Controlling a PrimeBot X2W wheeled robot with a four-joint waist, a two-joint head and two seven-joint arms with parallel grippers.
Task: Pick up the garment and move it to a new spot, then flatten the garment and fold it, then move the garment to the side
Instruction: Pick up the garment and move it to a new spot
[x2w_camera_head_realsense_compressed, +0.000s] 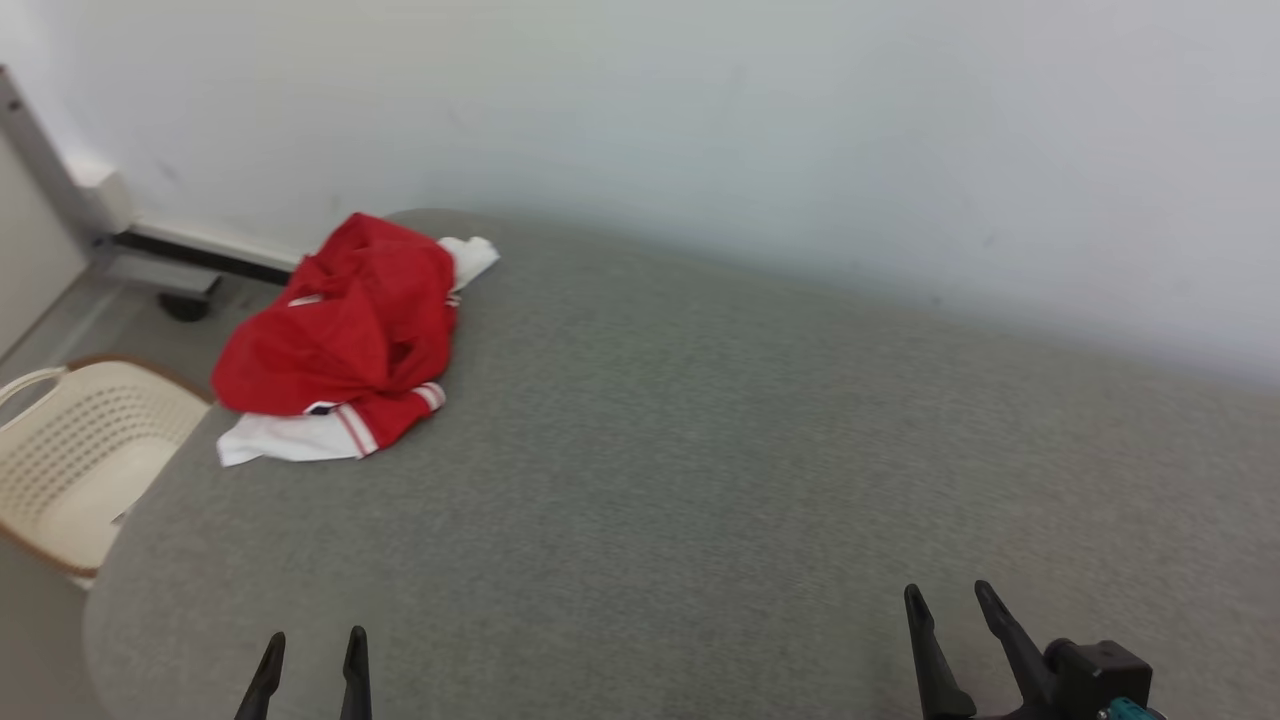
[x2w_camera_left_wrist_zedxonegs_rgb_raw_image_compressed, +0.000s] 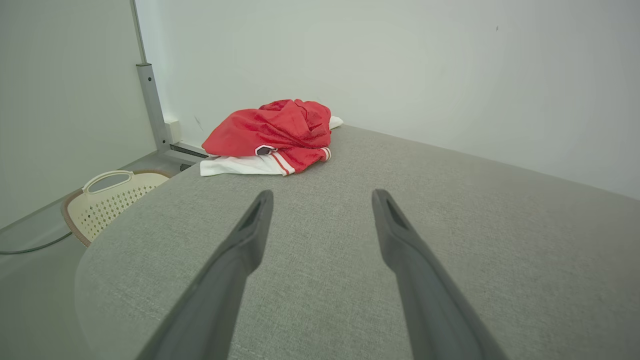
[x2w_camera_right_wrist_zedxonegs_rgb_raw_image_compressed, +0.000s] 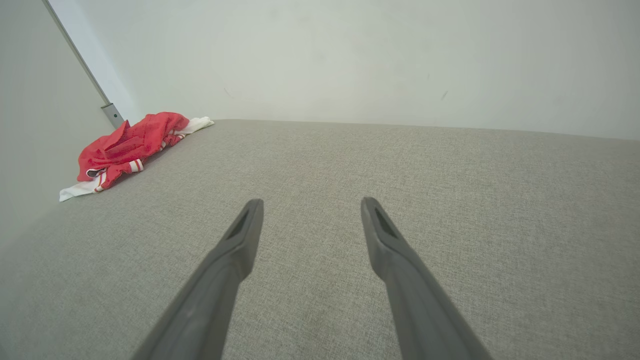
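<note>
The garment (x2w_camera_head_realsense_compressed: 345, 335) is a crumpled red piece with white parts and red-and-white striped cuffs, heaped at the far left corner of the grey fabric-covered table (x2w_camera_head_realsense_compressed: 700, 450). It lies far ahead in the left wrist view (x2w_camera_left_wrist_zedxonegs_rgb_raw_image_compressed: 272, 135) and far off to the left in the right wrist view (x2w_camera_right_wrist_zedxonegs_rgb_raw_image_compressed: 125, 147). My left gripper (x2w_camera_head_realsense_compressed: 312, 642) stands open at the near left edge, well short of the garment, with nothing between its fingers (x2w_camera_left_wrist_zedxonegs_rgb_raw_image_compressed: 250, 235). My right gripper (x2w_camera_head_realsense_compressed: 948, 598) is open at the near right, empty, far from the garment.
A cream perforated basket (x2w_camera_head_realsense_compressed: 85, 450) with a brown rim stands off the table's left edge, also in the left wrist view (x2w_camera_left_wrist_zedxonegs_rgb_raw_image_compressed: 107, 197). A pale wall (x2w_camera_head_realsense_compressed: 750, 130) runs behind the table. A metal post and base (x2w_camera_left_wrist_zedxonegs_rgb_raw_image_compressed: 150, 107) stand by the far left corner.
</note>
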